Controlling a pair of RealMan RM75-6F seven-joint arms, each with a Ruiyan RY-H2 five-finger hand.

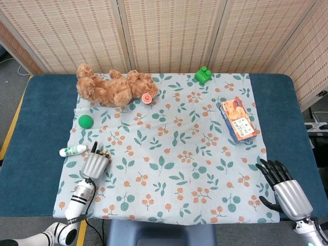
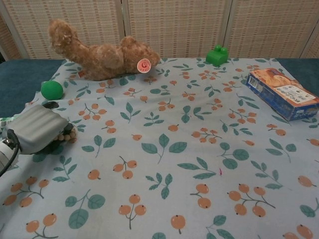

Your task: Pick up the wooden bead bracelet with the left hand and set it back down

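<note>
The left robot hand sits low at the counter's near-left, fingers curled over the wooden bead bracelet; whether the beads are lifted I cannot tell. The loop looks light, floppy and prone to roll, so hooking under a strand suits it. A white tube and a green ball crowd the left edge; open floral cloth lies rightward.

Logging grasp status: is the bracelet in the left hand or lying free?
In it: the left hand curls over the wooden bead bracelet; lifted or not, cannot tell.
</note>
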